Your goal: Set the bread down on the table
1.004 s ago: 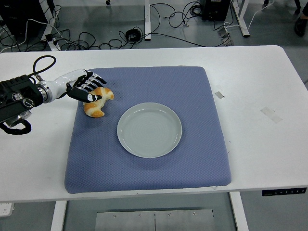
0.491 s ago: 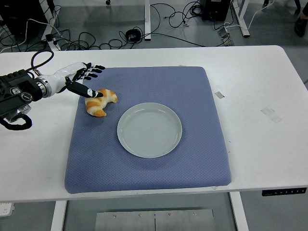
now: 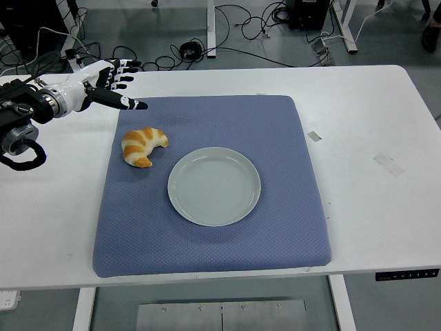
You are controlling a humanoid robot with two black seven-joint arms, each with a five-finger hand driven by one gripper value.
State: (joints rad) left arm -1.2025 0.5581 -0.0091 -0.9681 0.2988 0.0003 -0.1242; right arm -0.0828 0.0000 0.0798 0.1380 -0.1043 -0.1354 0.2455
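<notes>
While the croissant (image 3: 143, 146) lies on the blue mat (image 3: 227, 234) just left of the empty plate (image 3: 214, 186), the left hand (image 3: 103, 85) hovers apart with fingers spread, holding nothing, so placing looks done and only pulling clear remains

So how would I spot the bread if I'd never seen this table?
Look at the blue mat covering the middle of the white table. A round pale plate sits near its centre; the bread lies just to the plate's upper left, on the mat. It is a golden-brown, crescent-shaped croissant, the only food there.
</notes>
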